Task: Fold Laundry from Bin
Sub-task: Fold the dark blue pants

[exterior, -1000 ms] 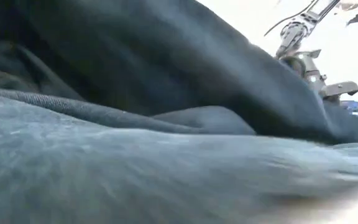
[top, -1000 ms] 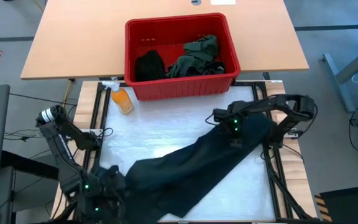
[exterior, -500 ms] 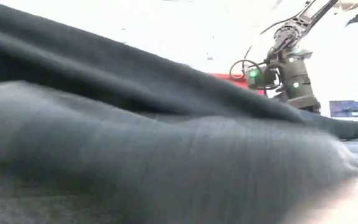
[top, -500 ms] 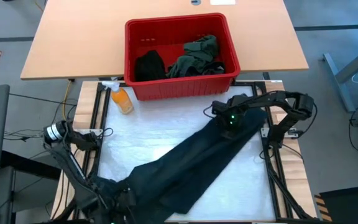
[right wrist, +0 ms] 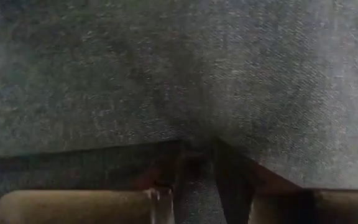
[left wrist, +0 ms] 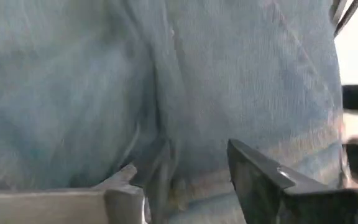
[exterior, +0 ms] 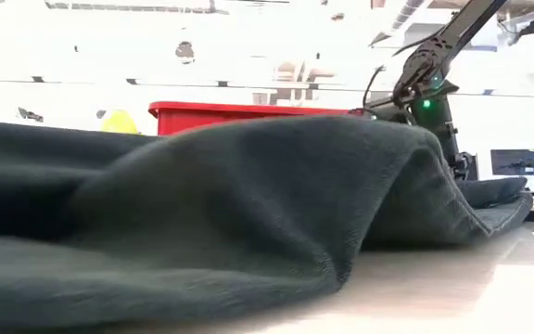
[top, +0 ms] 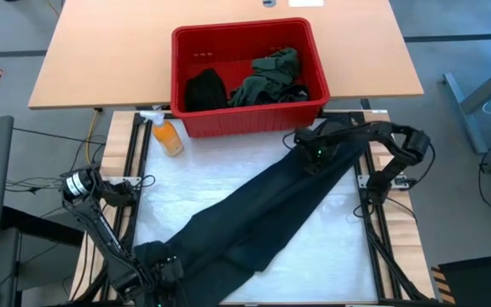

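trousers: the long dark trousers [top: 262, 217] lie flat on the tabletop [top: 194, 192], stretched like a slanted line. One end is at the near left corner. The other end is at the far right, close to the bin.

long line: it runs from the left tool up to the right tool. Only the right arm has one end of it.

left tool: the left tool [left wrist: 188, 186] is low at the near left corner, right over the cloth. Its two fingers stand apart, with cloth lying between them. I think it is letting go, so it does not hold that end tight now.

right tool: the right tool [right wrist: 194, 171] is at the far right end of the trousers. Its fingers are close together and pinch a fold of the dark cloth.

bin: the red bin [top: 247, 119] sits at the far side of the tabletop, just beyond the right tool. More clothes [top: 271, 77] wait inside it, a black one and a green one.

bottle: an orange bottle [top: 167, 136] lies just left of the bin, apart from the trousers.

next move: my guess is a fold along the long line. The near left end must go toward the far right end. The left arm is nearest to that loose end.
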`<state>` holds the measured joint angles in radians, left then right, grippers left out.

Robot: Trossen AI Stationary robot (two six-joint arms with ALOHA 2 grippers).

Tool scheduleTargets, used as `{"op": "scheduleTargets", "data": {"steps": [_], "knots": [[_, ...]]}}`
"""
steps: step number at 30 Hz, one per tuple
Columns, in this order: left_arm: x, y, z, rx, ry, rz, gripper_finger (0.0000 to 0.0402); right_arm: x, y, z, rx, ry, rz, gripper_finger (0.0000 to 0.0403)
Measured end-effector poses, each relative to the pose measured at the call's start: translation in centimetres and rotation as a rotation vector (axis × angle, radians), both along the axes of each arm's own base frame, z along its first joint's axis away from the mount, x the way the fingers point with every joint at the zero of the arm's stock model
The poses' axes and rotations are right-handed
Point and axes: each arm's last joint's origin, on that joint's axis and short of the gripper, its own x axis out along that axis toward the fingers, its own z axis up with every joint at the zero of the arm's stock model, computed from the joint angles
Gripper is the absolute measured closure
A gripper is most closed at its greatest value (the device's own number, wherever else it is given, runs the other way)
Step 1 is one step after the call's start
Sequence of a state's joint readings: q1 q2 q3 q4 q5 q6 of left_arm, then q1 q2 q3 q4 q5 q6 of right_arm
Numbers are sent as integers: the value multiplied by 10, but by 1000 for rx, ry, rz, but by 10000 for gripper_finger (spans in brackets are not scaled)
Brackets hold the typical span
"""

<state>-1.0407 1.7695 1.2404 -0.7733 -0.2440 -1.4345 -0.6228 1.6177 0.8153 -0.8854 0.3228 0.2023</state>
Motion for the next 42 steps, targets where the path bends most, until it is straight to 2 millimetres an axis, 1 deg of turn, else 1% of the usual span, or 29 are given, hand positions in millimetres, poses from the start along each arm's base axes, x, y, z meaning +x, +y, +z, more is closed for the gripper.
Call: {"op": "scheduleTargets", "data": {"steps": [4, 5, 9, 12, 14, 17, 19, 20, 22, 24, 27, 29, 31, 33, 35, 37, 39, 42], "knots": [[-3, 7, -4, 68, 28, 16, 237, -12, -7, 17, -104, -35, -77, 296], [-2, 10, -6, 83, 34, 31, 235, -14, -9, 25, -144, -54, -86, 296], [-5, 19, -14, 150, 28, 71, 232, -28, -8, 56, -209, -187, -135, 296], [-10, 19, -18, 172, 37, 51, 232, -41, -3, 81, -268, -275, -161, 296], [-12, 19, -19, 179, 38, 45, 232, -47, 3, 100, -283, -385, -160, 296], [-15, 21, -19, 213, 55, 24, 232, -47, 21, 126, -193, -671, -49, 296], [-18, 25, -19, 250, 80, 18, 232, -44, 39, 140, -89, -871, 85, 296], [-19, 27, -19, 272, 93, 17, 232, -40, 49, 145, -44, -945, 157, 296], [-20, 29, -19, 296, 107, 15, 232, -29, 70, 152, 24, -1037, 309, 296], [-20, 29, -16, 284, 97, -5, 232, -15, 92, 157, 65, -1096, 464, 296], [-20, 26, -7, 197, 98, -87, 232, 10, 127, 160, 81, -1162, 667, 296], [-21, 23, 0, 112, 132, -173, 232, 27, 150, 157, 53, -1178, 779, 296], [-23, 21, 9, 19, 154, -247, 232, 42, 169, 151, 16, -1175, 868, 295], [-24, 21, 23, -47, 135, -285, 232, 59, 182, 145, -1, -1147, 921, 295], [-25, 23, 40, -77, 82, -305, 232, 75, 190, 131, 19, -1074, 935, 295], [-26, 28, 58, -69, -7, -314, 232, 91, 193, 117, 40, -1007, 934, 295], [-26, 38, 70, 1, -107, -288, 232, 107, 193, 106, 48, -961, 926, 295], [-21, 55, 75, 154, -203, -212, 232, 128, 192, 90, 67, -892, 913, 295]]}}
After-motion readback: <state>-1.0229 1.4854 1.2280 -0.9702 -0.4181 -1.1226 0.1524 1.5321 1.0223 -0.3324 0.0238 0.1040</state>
